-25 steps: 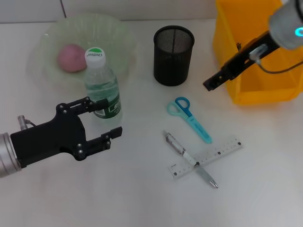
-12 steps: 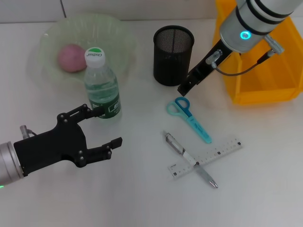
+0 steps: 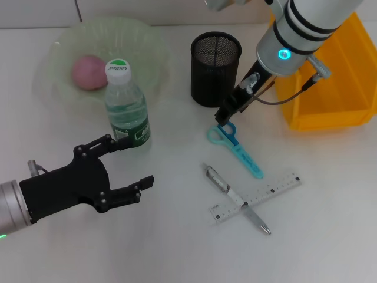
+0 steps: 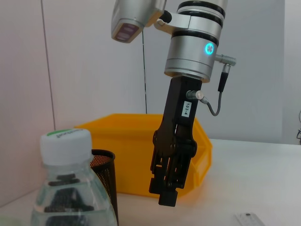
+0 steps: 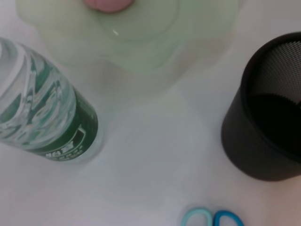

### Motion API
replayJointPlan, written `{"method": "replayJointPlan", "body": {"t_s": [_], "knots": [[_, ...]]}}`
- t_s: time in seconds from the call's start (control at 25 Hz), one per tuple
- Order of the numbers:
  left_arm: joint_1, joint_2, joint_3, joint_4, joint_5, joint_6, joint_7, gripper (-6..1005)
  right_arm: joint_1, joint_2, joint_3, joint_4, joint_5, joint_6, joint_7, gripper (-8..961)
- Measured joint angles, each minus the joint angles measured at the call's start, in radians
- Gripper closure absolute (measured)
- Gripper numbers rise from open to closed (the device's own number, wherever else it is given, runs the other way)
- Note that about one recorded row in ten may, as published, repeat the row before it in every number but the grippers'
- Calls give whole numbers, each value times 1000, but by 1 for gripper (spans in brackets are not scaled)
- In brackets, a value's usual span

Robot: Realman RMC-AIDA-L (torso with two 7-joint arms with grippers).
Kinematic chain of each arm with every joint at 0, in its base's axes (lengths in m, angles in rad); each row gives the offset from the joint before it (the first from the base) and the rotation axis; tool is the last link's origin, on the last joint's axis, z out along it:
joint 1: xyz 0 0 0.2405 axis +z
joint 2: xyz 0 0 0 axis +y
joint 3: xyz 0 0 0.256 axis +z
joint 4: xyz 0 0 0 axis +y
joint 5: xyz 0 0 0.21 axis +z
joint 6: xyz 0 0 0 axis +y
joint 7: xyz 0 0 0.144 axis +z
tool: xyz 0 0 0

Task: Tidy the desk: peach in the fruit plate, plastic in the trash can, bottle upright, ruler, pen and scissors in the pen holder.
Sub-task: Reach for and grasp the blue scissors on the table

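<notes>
scissors (image 3: 234, 147) lie flat at frame centre of the head view, handle loops toward the holder (image 3: 216, 68), blade end pointing lower right. right gripper (image 3: 227, 115) hangs tip-down just over the loops, between holder and scissors; judged to be lining up a pick there, since the loops sit nearest the holder. its jaws are open, holding nothing. right wrist view shows the loops at its lower edge, holder beside them.

pen (image 3: 237, 198) and ruler (image 3: 257, 196) lie crossed below the scissors, lower centre-right, touching where they cross; which one lies on top cannot be told. both not yet in the holder, which looks empty.

peach (image 3: 88, 72) sits in the plate (image 3: 147, 41), upper left: that step reads as done. bottle (image 3: 126, 107) stands upright just below the plate, cap on, also done. left gripper (image 3: 132, 160) rests lower left, jaws spread wide and empty, upper finger tip close to the bottle base, apparently not touching.

yellow bin (image 3: 330, 103) at upper right, presumably the trash can; no plastic visible on the surface.

surface (image 3: 147, 247) is plain white, smooth, matte. room: pale wall behind, seen in the left wrist view; little else shows.
</notes>
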Motion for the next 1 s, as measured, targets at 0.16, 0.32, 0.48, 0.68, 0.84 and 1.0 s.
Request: {"method": "replayJointPlan", "body": {"t_s": [0.16,0.32,0.48,0.68,0.84,1.0], "knots": [[1,-2,5,-11,5,1,5,153,13,0,-1,41,8,16,16,515],[-1,-2,8,-20,5,-1,5,153,14,0,-1,74,9,45,18,579],[-2,-3,12,-37,6,-2,8,153,21,0,-2,117,9,78,18,643],[-4,-5,19,-41,5,-1,9,153,38,0,-2,155,10,104,19,711],[-8,-5,26,-47,4,-5,9,153,46,0,-2,185,23,134,19,725],[-15,-5,26,-53,4,-5,9,153,40,0,-2,200,60,169,8,719]]}}
